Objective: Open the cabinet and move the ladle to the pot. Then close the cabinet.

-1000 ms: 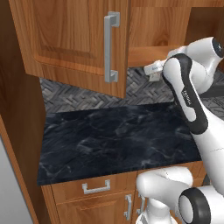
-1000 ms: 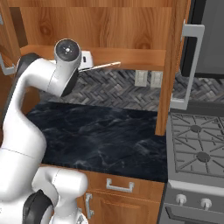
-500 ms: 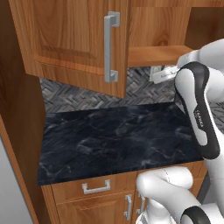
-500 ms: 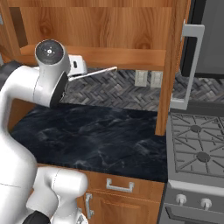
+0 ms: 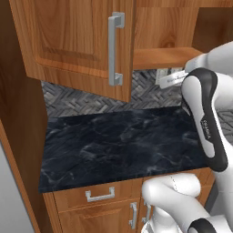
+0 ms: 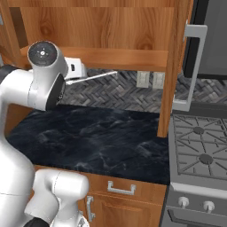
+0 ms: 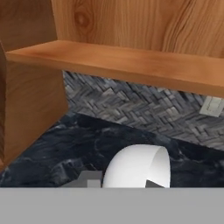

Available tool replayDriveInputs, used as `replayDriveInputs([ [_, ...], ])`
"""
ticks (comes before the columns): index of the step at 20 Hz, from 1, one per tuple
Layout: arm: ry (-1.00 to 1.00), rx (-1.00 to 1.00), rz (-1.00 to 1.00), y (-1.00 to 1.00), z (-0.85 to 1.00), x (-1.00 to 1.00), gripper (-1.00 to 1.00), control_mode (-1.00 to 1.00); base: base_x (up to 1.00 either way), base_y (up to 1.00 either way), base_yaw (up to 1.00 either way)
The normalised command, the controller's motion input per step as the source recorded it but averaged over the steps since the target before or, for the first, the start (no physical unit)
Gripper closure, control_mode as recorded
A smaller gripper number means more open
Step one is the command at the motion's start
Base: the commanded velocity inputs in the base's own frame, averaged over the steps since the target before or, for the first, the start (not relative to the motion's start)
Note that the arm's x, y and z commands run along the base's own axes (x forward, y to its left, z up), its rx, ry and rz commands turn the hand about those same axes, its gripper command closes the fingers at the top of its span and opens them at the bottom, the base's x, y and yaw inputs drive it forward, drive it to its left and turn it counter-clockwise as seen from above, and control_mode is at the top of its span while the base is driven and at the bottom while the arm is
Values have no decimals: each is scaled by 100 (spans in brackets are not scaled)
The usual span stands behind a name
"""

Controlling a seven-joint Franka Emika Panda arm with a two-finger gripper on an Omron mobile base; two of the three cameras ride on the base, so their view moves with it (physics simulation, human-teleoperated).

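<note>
Both doors of the cabinet (image 6: 102, 26) are seen swung open, its bottom board lying just above the gripper (image 6: 76, 73). The gripper has its fingers apart on the wide bowl of the ladle (image 6: 95, 77), which is held roughly level and reaches out ahead of the jaws, over the dark counter (image 5: 123, 141) far below. A grey stove (image 6: 199, 150) is seen well off beyond the ladle's far end.
</note>
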Motion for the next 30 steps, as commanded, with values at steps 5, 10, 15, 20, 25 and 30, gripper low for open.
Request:
replayDriveInputs([
  [5, 6, 0, -10, 0, 0, -7, 100, -100, 0, 0, 0],
  [10, 4, 0, -9, 0, 0, -19, 100, -100, 0, 0, 0],
  [15, 2, 0, -3, 0, 0, -8, 100, 100, -24, -2, -4],
  [20, 0, 0, 0, 0, 0, 0, 100, 100, -52, -7, -7],
  [25, 0, 0, 0, 0, 0, 0, 100, 100, -71, -9, -4],
  [30, 0, 0, 0, 0, 0, 0, 100, 100, -86, -16, -1],
])
